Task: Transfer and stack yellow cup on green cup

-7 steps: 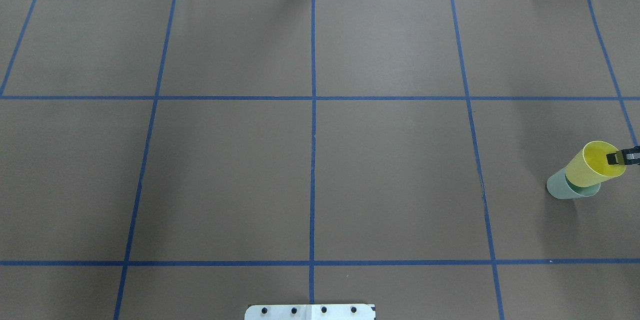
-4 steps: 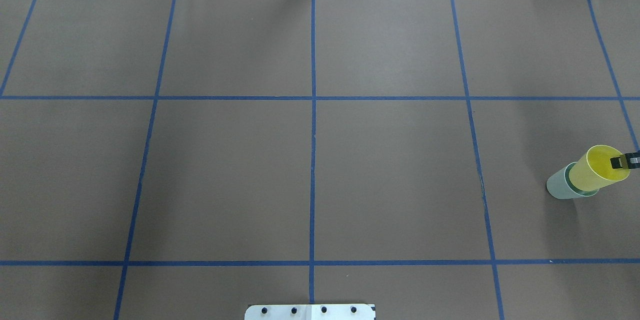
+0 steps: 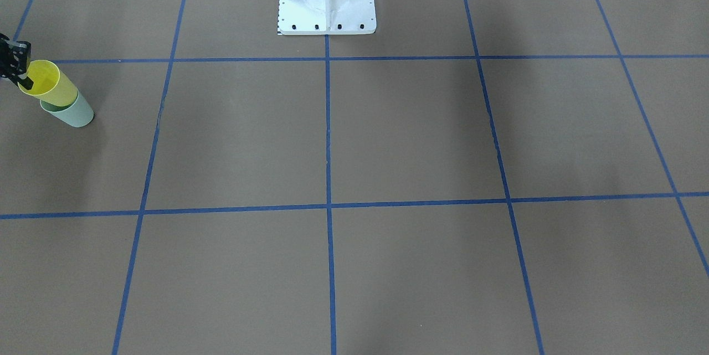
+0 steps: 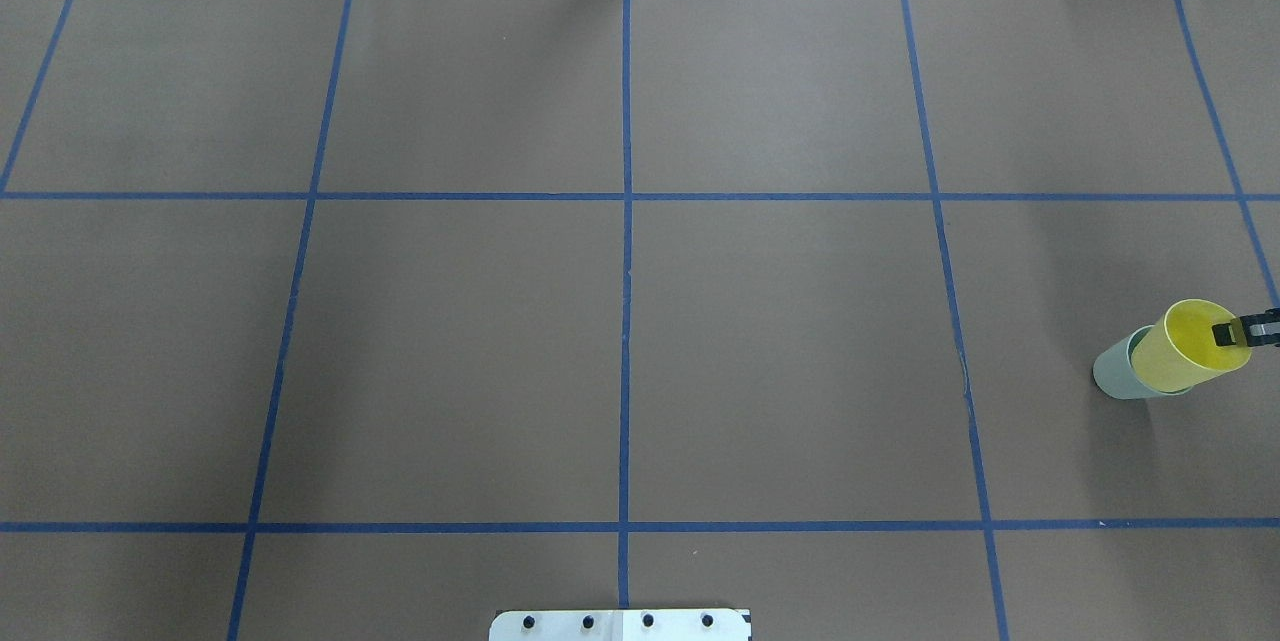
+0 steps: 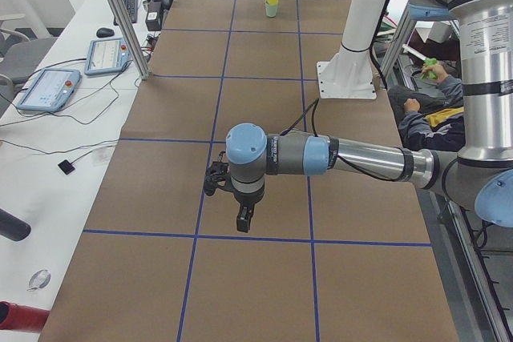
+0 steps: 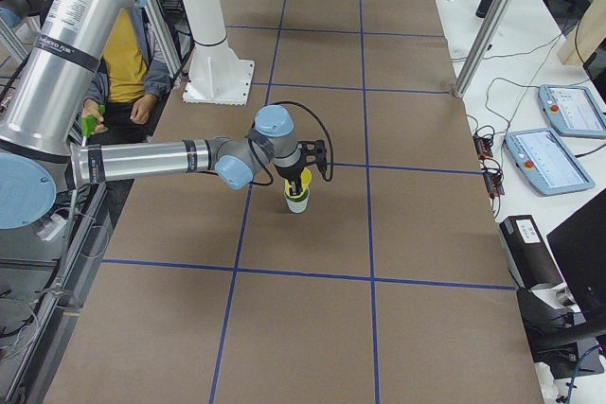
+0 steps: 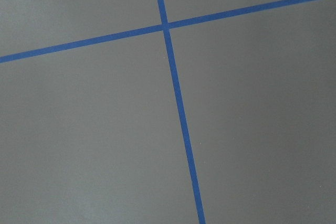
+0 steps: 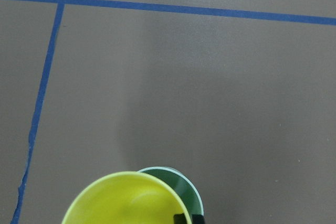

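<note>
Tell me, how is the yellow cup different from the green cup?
The yellow cup is bright yellow; the green cup is pale mint. The yellow cup is held just above the green cup, which stands on the table. The right gripper pinches the yellow cup's rim; the gripper does not touch the green cup. Both are plain, handleless tumblers, mouths up.

No text, label or number can be read anywhere (the tablet screens [image 6: 568,109] are too small to tell)
</note>
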### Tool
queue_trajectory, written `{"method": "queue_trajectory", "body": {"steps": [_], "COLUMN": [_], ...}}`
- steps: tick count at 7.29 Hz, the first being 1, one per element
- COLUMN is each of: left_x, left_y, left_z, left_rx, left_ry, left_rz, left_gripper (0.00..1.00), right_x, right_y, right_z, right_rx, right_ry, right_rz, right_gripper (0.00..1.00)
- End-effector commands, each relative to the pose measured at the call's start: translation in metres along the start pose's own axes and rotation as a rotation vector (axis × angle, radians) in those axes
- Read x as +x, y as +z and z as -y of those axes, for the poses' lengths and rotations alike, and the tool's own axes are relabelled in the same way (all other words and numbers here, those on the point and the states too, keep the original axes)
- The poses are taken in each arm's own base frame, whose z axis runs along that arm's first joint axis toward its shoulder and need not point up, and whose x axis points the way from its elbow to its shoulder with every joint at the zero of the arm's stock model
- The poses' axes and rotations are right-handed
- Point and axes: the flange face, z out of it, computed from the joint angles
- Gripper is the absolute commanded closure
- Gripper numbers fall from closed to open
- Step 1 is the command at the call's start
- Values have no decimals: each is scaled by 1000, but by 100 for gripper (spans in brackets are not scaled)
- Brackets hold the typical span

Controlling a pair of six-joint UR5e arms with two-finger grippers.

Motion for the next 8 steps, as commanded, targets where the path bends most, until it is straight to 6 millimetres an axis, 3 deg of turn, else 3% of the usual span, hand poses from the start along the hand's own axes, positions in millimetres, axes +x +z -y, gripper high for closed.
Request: {"method": "queue_trajectory", "body": {"steps": [1, 8], "left_x": [0, -1], "left_y": [0, 1], "left_z": [0, 0], "left_rx": [0, -1], "left_ry": [0, -1], "left_rz": [0, 0], "left_gripper": [0, 0], "right_x": [4, 0], "right_y": [5, 28], "right_z": [1, 8], "right_rx": [5, -17], "right_ry": [1, -18], "right_rz": [-20, -23], "right_gripper": [100, 98]}}
